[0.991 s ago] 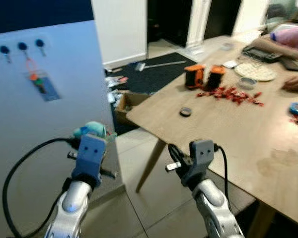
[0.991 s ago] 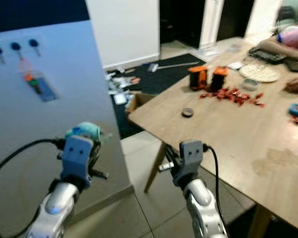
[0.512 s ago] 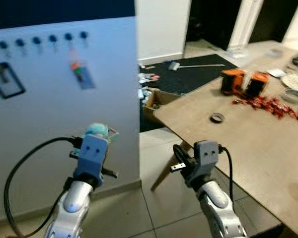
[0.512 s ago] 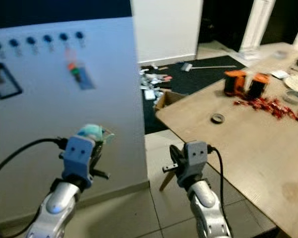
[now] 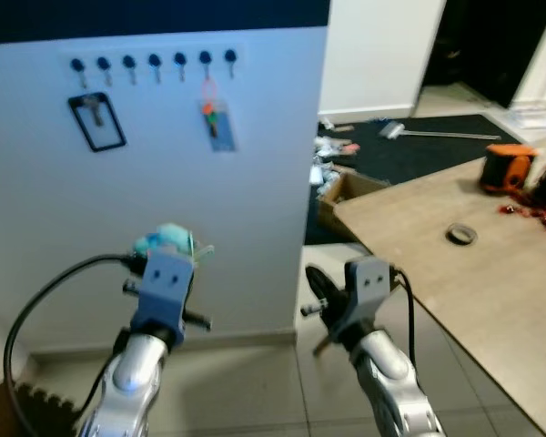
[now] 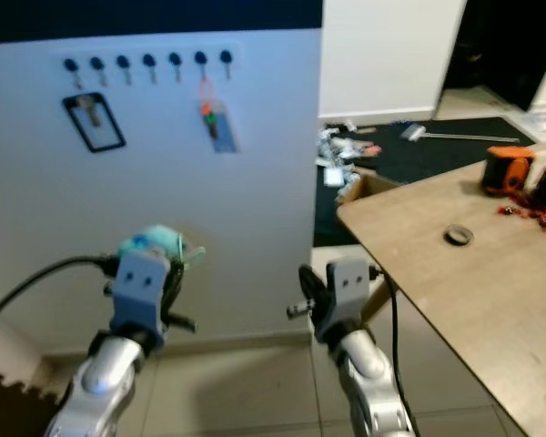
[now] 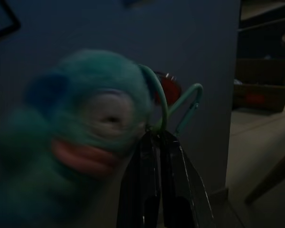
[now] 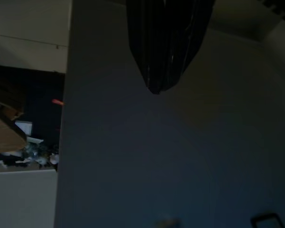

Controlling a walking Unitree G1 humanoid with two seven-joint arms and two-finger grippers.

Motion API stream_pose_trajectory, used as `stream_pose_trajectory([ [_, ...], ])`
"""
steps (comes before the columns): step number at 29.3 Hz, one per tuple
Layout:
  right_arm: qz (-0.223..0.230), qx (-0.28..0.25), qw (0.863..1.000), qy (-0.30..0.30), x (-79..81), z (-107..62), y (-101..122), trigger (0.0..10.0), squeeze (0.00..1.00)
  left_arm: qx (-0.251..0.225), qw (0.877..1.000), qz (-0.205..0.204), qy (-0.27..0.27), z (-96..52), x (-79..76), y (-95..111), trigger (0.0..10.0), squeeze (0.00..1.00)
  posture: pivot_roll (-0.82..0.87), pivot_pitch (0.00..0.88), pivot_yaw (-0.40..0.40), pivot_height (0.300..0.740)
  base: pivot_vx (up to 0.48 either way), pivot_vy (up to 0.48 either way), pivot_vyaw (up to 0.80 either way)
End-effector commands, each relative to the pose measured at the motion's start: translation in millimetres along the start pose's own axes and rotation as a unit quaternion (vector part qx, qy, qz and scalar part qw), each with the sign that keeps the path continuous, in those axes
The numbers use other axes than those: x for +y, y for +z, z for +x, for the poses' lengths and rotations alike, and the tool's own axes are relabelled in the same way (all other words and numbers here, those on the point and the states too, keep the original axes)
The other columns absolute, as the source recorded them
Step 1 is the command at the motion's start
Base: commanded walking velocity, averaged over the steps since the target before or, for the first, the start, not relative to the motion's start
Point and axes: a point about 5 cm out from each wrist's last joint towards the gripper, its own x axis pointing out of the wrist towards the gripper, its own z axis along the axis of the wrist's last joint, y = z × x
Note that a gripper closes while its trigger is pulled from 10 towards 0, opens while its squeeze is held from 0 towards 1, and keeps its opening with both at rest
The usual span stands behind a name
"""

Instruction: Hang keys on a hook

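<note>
Teal plush keys point(image 7: 85, 137) are sitting at the left gripper point(image 7: 156, 142), whose jaws are pinching together on the green clip point(image 7: 173, 107), the toy bulging beside them. Hooks point(image 5: 153, 62) are lining the wall point(image 5: 255, 209) above. Right gripper point(image 8: 164, 71) is hovering, jaws seemingly together, though the view is dim.
</note>
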Motion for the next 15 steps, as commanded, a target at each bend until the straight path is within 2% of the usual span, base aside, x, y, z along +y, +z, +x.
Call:
stream_pose_trajectory([
  [1, 0.004, 0.004, 1.000, 0.002, 2.5, -0.6, -2.2, 10.0, 0.00, 0.009, 1.000, 0.005, 0.005, -2.9, 2.4, -3.1, 10.0, 0.00, 0.21, 0.116, 0.020, 0.740, 0.000, 0.000, 0.79],
  [15, 0.001, 0.003, 1.000, -0.010, -1.0, 0.1, -1.8, 10.0, 0.00, 0.011, 1.000, 0.006, 0.008, -1.4, 3.3, -3.5, 10.0, 0.00, 0.21, 0.116, 0.019, 0.740, 0.000, 0.000, 0.77],
])
